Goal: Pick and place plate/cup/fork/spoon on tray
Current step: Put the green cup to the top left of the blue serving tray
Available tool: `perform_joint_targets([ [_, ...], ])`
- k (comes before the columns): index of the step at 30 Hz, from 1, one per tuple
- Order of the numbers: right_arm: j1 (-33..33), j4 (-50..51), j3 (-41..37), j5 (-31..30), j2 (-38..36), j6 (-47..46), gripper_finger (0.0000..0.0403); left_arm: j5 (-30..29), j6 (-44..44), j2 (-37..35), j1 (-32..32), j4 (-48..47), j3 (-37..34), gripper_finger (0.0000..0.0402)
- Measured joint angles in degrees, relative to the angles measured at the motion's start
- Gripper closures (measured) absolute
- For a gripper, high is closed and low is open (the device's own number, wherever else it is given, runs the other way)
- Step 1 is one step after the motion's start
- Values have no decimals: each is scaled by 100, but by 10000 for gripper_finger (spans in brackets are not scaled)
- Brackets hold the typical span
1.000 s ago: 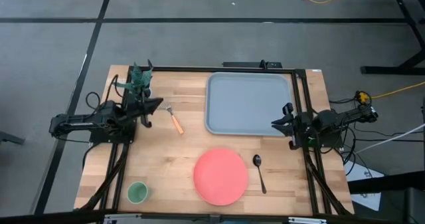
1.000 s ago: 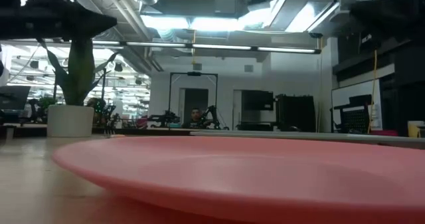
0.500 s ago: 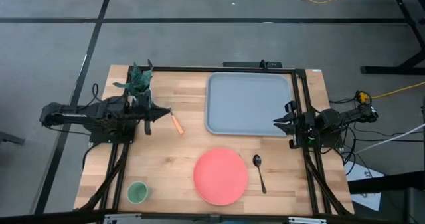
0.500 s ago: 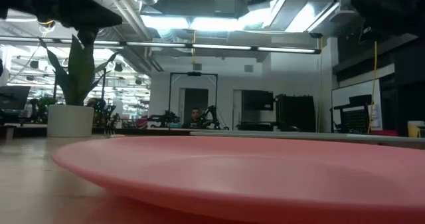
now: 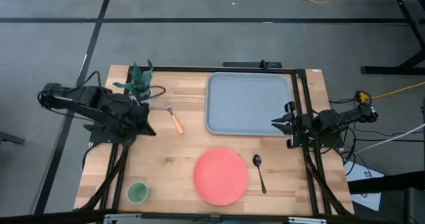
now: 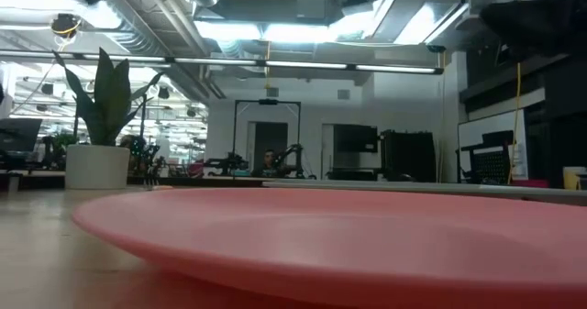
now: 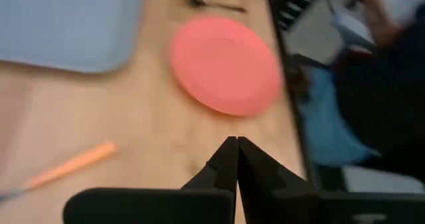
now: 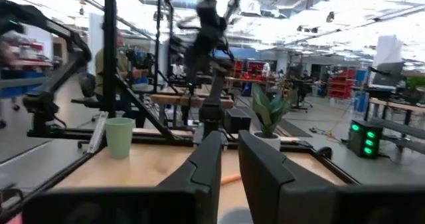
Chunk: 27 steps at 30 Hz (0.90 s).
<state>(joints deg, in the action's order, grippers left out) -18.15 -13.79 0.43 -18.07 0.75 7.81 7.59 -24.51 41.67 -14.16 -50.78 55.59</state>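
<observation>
Tray [image 5: 249, 103] is bare: no item placed yet. Judged step: opening approach, left arm. Fork [image 5: 174, 119], orange handle and silver tines, lies flat on the bench [image 5: 166, 164] at the tray's 9 o'clock. Coral plate [image 5: 220, 176] sits at 6 o'clock, spoon [image 5: 259, 172] just beside it, green cup [image 5: 137, 192] at 8 o'clock. Left end effector [image 5: 147, 129], fingers pressed together, moves past the fork toward the green cup; next it must spread and descend. Right end effector [image 5: 284, 124], slightly parted, waits at the tray's 3 o'clock edge.

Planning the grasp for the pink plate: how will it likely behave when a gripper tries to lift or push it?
The plate lies flat on the table with a low, shallow rim, so it probably slides when pushed rather than tipping. Its smooth, thin edge looks hard to pinch and possibly slippery. It appears stiff and fairly light.
</observation>
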Motion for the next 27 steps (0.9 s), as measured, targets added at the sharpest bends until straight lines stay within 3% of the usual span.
perform_joint_targets([
  [7, 2, -1, 0, -45, 0, 0, 346, 72, -1415, 694, -1214, -398, 192, 402],
  [14, 2, -3, 0, -38, 0, 0, 346, 46, -4155, 1485, -2394, -553, 192, 402],
  [18, 2, -5, 0, -30, 0, -2, 346, 12, -5247, 1967, -2986, -536, 192, 402],
  [23, 2, -5, 0, -30, 0, -9, 346, -355, -6043, 2408, -3545, -508, 192, 402],
  [27, 2, -5, 0, -30, 0, -15, 346, -613, -6204, 2550, -3764, -259, 192, 402],
])
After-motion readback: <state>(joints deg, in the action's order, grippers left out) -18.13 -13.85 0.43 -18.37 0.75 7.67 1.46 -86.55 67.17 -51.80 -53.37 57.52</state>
